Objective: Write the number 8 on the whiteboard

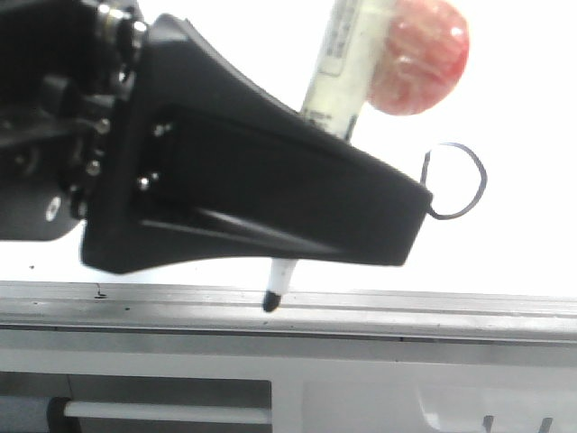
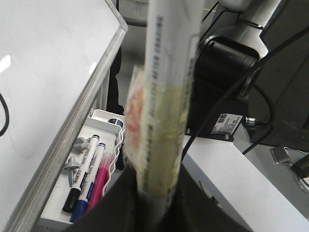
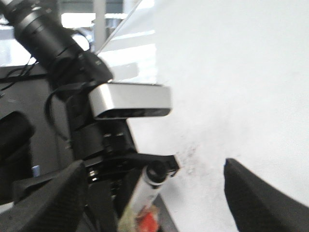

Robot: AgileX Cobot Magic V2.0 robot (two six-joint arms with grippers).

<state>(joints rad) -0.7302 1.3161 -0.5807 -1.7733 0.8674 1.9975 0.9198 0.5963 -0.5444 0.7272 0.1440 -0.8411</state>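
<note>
Filling most of the front view, my left gripper [image 1: 270,207] looms close and dark, clamped around a white marker [image 1: 347,63] that runs through it at a slant. Its black tip [image 1: 270,302] pokes out beneath the housing, just over the grey metal frame edge [image 1: 361,311] at the near side of the whiteboard [image 1: 523,108]. I cannot tell whether the tip touches the frame or hangs just clear of it. A pink-red wad [image 1: 419,59] clings to the upper part of the marker barrel.

To the right of my left gripper, partly hidden behind it, a thin black loop [image 1: 458,180] shows on the board surface; only this rounded part of the number 8 is visible.

From my left wrist, the marker barrel [image 2: 169,96] rises close and blurred, with yellowed tape [image 2: 161,145] wrapped about it. Beside the board's edge sits a white tray [image 2: 96,159] holding spare markers [image 2: 89,179], one with a pink body [image 2: 100,176].

My right gripper [image 3: 154,193] stands wide open, holding nothing, its two dark fingers [image 3: 53,203] well apart, near the board's surface [image 3: 241,72]. Between them I see my left arm's silver camera [image 3: 130,100] and the marker below it.
</note>
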